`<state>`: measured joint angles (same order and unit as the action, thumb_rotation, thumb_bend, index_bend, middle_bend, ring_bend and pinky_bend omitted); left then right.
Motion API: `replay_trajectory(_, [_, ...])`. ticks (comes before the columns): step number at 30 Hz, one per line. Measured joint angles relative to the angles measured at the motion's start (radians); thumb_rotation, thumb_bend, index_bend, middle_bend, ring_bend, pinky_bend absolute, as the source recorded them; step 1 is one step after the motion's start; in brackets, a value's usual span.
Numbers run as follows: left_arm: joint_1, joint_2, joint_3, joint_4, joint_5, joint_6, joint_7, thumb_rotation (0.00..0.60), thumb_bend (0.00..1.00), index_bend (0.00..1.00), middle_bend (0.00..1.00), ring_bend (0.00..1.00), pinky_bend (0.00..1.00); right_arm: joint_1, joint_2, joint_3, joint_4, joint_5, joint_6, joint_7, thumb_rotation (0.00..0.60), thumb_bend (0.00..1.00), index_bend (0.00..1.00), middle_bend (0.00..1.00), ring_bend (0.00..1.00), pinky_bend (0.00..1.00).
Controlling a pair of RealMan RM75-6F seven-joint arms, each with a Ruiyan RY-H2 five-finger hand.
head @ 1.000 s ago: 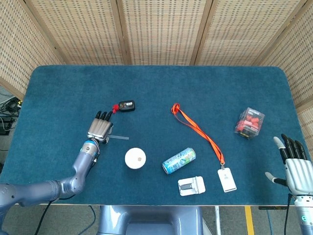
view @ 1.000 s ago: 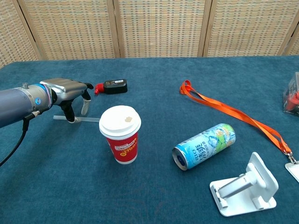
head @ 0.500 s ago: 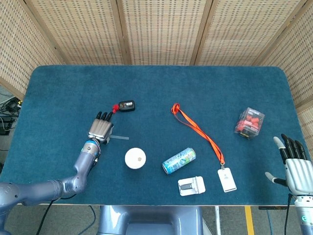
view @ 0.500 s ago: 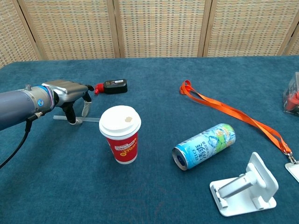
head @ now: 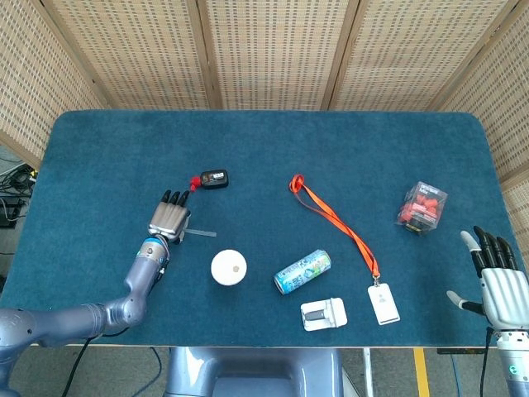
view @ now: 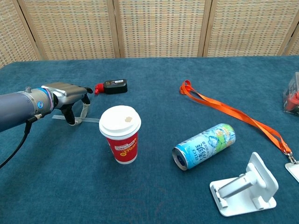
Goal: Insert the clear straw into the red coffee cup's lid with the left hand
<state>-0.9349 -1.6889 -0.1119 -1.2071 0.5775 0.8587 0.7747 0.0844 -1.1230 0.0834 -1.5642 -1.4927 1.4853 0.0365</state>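
The red coffee cup (view: 120, 141) stands upright with a white lid (head: 228, 268) on the blue cloth. The clear straw (view: 91, 120) lies flat on the cloth just left of and behind the cup; its free end (head: 202, 234) sticks out toward the cup. My left hand (view: 65, 94) is palm down over the straw, with thumb and a curled finger (view: 82, 115) pinching it at the cloth. In the head view this left hand (head: 169, 217) covers the straw's other end. My right hand (head: 499, 285) hovers over the table's near right corner, fingers spread, holding nothing.
A black device with a red tag (head: 212, 179) lies just beyond the left hand. Right of the cup lie a drink can (view: 204, 146) on its side, a white phone stand (view: 244, 191), an orange lanyard (head: 335, 220) with a badge (head: 383, 304), and a clear box of red pieces (head: 421, 208).
The left hand's finger has curled in toward the thumb, narrowing the gap around the straw. The straw and the cup have stayed in place. The right hand has not moved.
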Motion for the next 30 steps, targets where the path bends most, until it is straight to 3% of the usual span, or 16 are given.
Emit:
replay_trajectory(7, [0.005, 0.009, -0.004, -0.014, 0.016, 0.011, -0.018, 0.600, 0.42, 0.58, 0.00, 0.00, 0.00, -0.001, 0.000, 0.002, 0.000, 0.000, 0.004, 0.002, 0.600, 0.06, 0.09, 0.00, 0.00, 0.00])
replay_trajectory(13, [0.025, 0.084, -0.052, -0.108, 0.083, 0.056, -0.116, 0.600, 0.42, 0.59, 0.00, 0.00, 0.00, -0.002, 0.001, 0.003, 0.001, 0.002, 0.005, 0.004, 0.600, 0.06, 0.09, 0.00, 0.00, 0.00])
replay_trajectory(22, [0.111, 0.254, -0.134, -0.344, 0.233, 0.097, -0.408, 0.600, 0.42, 0.60, 0.00, 0.00, 0.00, -0.002, 0.000, 0.002, -0.001, -0.001, 0.007, -0.002, 0.600, 0.06, 0.10, 0.00, 0.00, 0.00])
replay_trajectory(30, [0.214, 0.361, -0.187, -0.551, 0.386, 0.087, -0.791, 0.600, 0.42, 0.63, 0.00, 0.00, 0.00, -0.001, -0.002, 0.000, -0.008, -0.002, 0.005, -0.019, 0.600, 0.06, 0.10, 0.00, 0.00, 0.00])
